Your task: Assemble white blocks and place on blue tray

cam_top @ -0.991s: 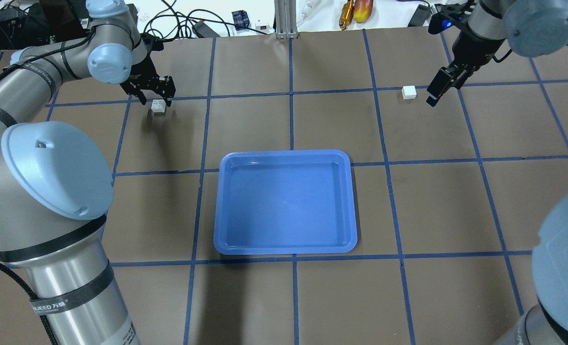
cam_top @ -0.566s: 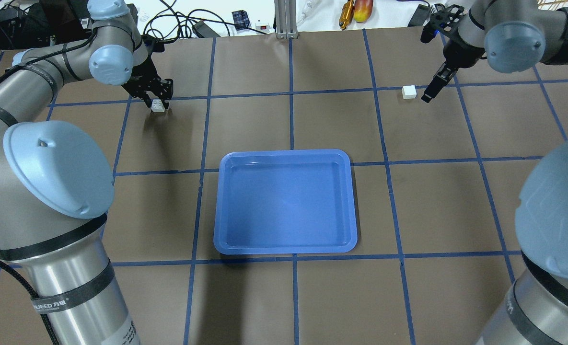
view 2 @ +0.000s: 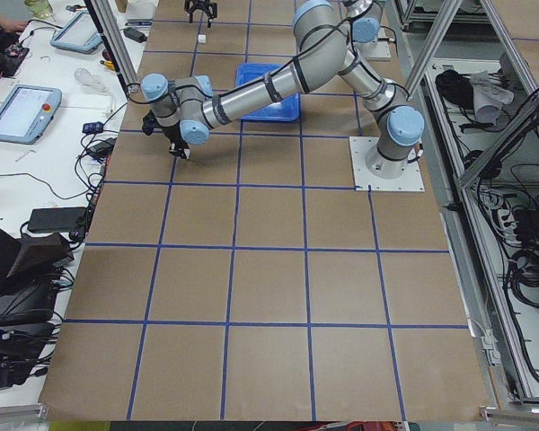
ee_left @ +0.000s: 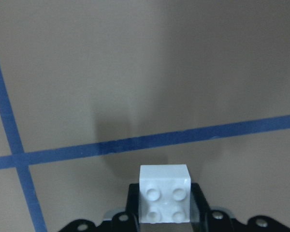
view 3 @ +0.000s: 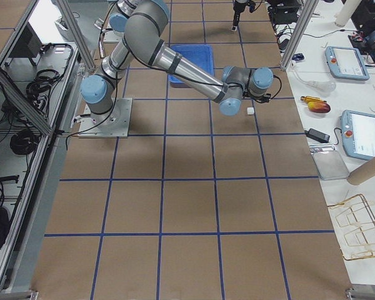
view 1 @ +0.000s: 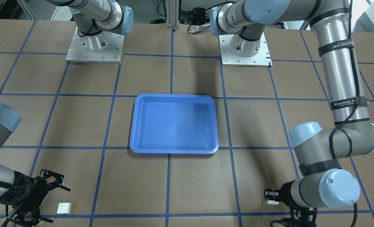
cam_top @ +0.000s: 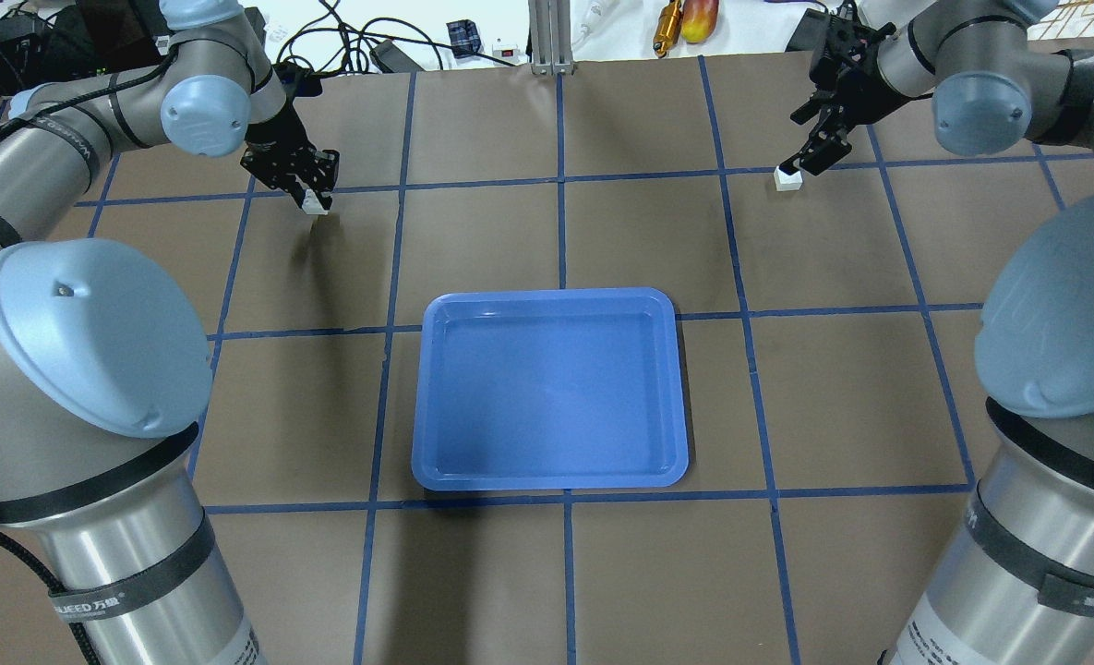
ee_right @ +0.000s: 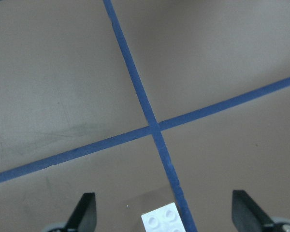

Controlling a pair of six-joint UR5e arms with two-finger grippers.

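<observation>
The blue tray (cam_top: 551, 388) lies empty at the table's middle, also in the front-facing view (view 1: 174, 124). My left gripper (cam_top: 311, 189) is at the far left, shut on a white block (ee_left: 164, 199), which sits studs-up between the pads. It also shows in the front-facing view (view 1: 271, 201). My right gripper (cam_top: 810, 152) is open at the far right, just above the second white block (cam_top: 787, 178). In the right wrist view that block (ee_right: 163, 221) lies on the table between the spread fingertips (ee_right: 84, 212).
Brown table paper carries a blue tape grid. Cables, a plug strip and tools (cam_top: 667, 23) lie beyond the far edge. The two arm bases (view 1: 245, 50) stand behind the tray. Operator pendants (view 2: 18, 108) rest on side tables.
My left gripper has closed on its white block. My right gripper has moved left and turned, and now hangs over the other white block.
</observation>
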